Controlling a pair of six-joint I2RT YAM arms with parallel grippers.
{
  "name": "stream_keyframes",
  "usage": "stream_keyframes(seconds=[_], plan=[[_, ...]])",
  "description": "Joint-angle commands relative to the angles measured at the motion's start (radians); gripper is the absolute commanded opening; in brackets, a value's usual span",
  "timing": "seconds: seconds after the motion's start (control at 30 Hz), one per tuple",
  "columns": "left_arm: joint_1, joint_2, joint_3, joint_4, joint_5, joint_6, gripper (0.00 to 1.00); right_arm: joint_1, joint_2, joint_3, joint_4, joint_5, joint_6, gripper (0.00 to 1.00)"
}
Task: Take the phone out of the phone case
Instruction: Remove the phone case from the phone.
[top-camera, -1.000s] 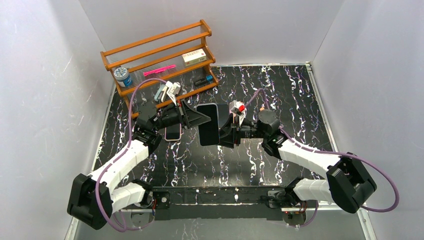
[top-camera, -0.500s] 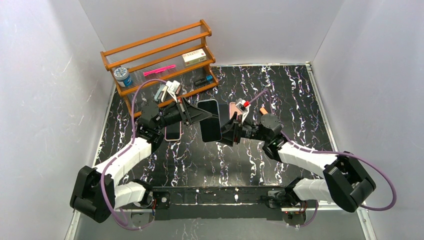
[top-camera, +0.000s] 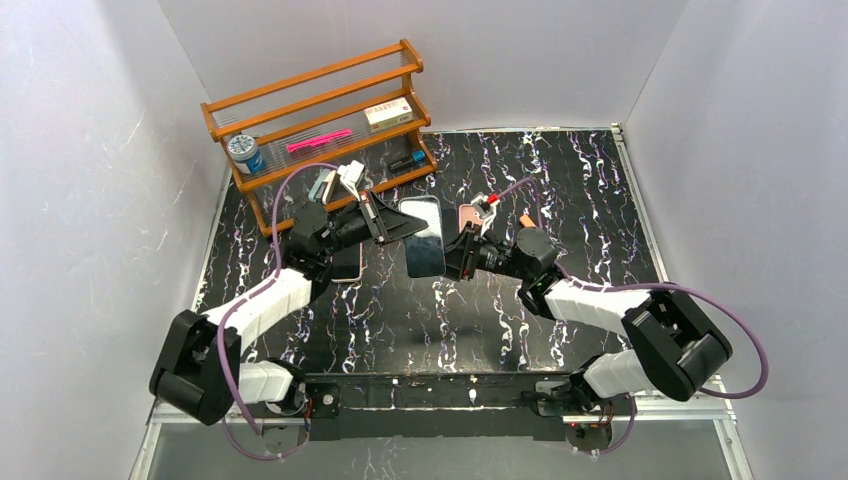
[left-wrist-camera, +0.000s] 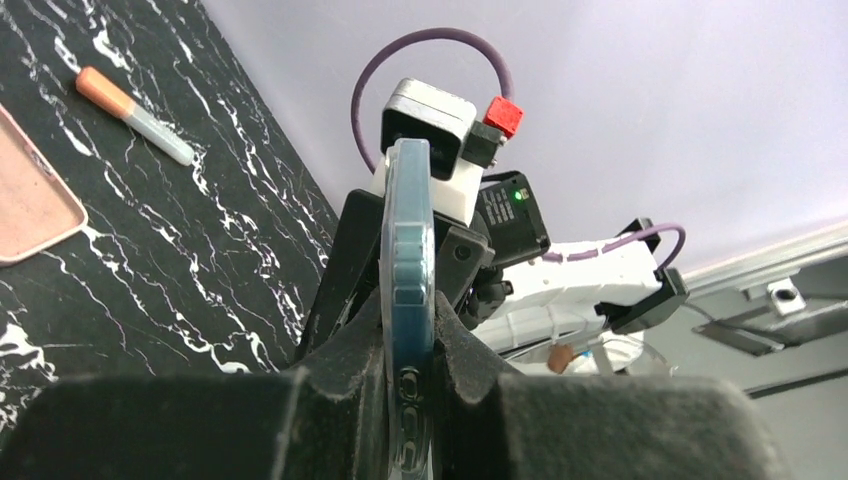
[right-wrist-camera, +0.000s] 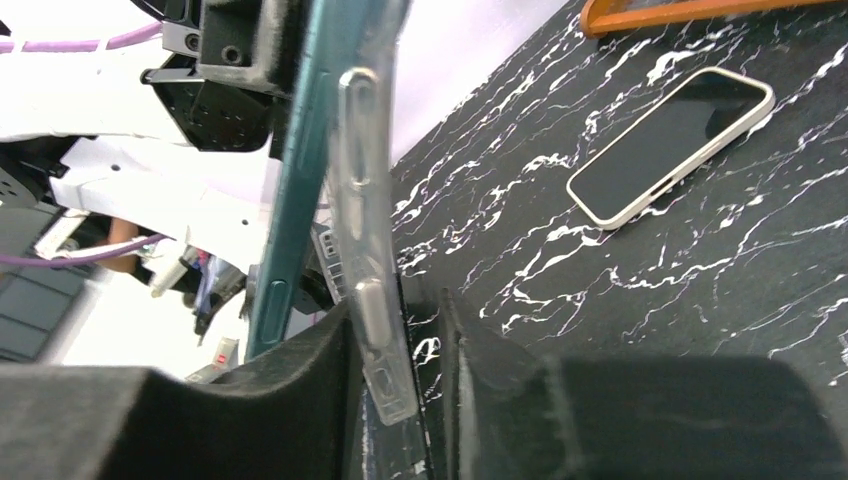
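Observation:
A teal phone in a clear phone case hangs above the table between my two arms. My left gripper is shut on its left edge; in the left wrist view the fingers clamp phone and case together. My right gripper is at the opposite edge. In the right wrist view the case's rim stands peeled away from the phone's teal side. That rim lies between my right gripper's fingers, against one finger, with a gap to the other.
A wooden rack with small items stands at the back left. On the table lie a pink empty case, a phone in a white case below my left arm, and an orange-tipped pen.
Both arms have carried the phone farther from the bases, toward the rack. The right gripper's jaws widened, then narrowed again around the case rim.

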Motion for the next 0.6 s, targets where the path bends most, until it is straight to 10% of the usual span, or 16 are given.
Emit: stream_keyframes(seconds=[0.0, 0.3, 0.57], plan=[[-0.056, 0.083, -0.005, -0.065, -0.027, -0.082, 0.08, 0.014, 0.011, 0.067, 0.227, 0.106, 0.077, 0.35], [-0.037, 0.154, 0.046, -0.235, -0.118, -0.018, 0.61, 0.000, -0.032, 0.012, 0.050, 0.192, 0.090, 0.04], [-0.037, 0.103, 0.193, -0.682, -0.317, 0.259, 0.81, -0.007, -0.023, 0.010, -0.061, 0.243, 0.118, 0.01]])
